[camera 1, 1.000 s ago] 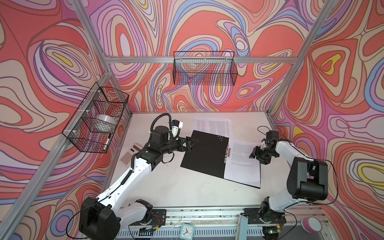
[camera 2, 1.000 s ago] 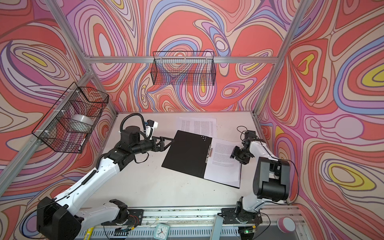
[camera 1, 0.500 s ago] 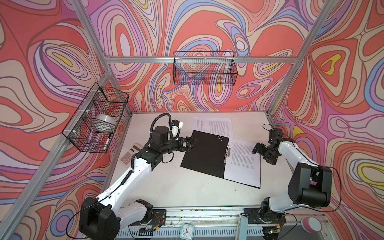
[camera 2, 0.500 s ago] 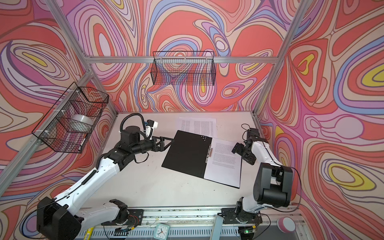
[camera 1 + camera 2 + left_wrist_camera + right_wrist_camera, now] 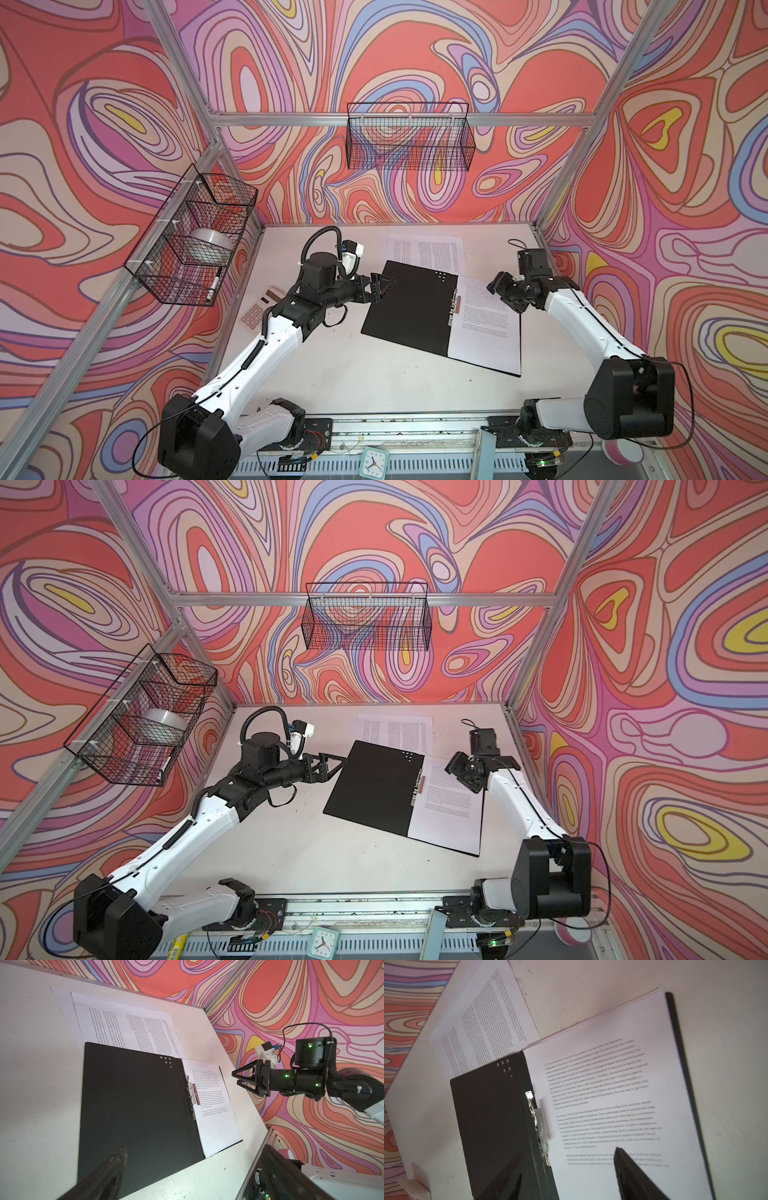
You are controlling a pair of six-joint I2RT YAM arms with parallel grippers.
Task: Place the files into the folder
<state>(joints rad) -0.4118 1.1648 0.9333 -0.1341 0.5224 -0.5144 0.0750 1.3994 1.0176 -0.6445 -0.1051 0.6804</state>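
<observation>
Since 1 second ago, the right gripper (image 5: 500, 296) has shifted from the outer edge of the sheet (image 5: 486, 328) toward its far outer corner, and that arm's big elbow joint has swung nearer the front edge. The left gripper (image 5: 383, 288) has stayed where it was.

The folder (image 5: 409, 307) lies open and flat on the table (image 5: 353, 374), black inside up and turned a little askew. Its metal clip (image 5: 454, 305) runs along the spine. The sheet, printed with small black text, lies in the folder's right half beside the clip. The right wrist view shows more paper edges under it at the far end.

The files (image 5: 424, 249) still outside lie flat behind the folder near the back wall. Their near edge is tucked under the folder's far edge.

The right gripper hangs over the sheet's far outer corner, raised off the paper. Its jaws stand apart with nothing between them, and in the right wrist view the 2 fingers (image 5: 633, 1174) frame the clip and part of the text.

The left gripper sits at the folder's far left corner, jaws spread wide and empty. In the left wrist view 1 finger (image 5: 116, 1165) shows over the black cover, but it does not touch it.

A calculator (image 5: 259, 309) lies by the table's left edge, beside the left arm.
</observation>
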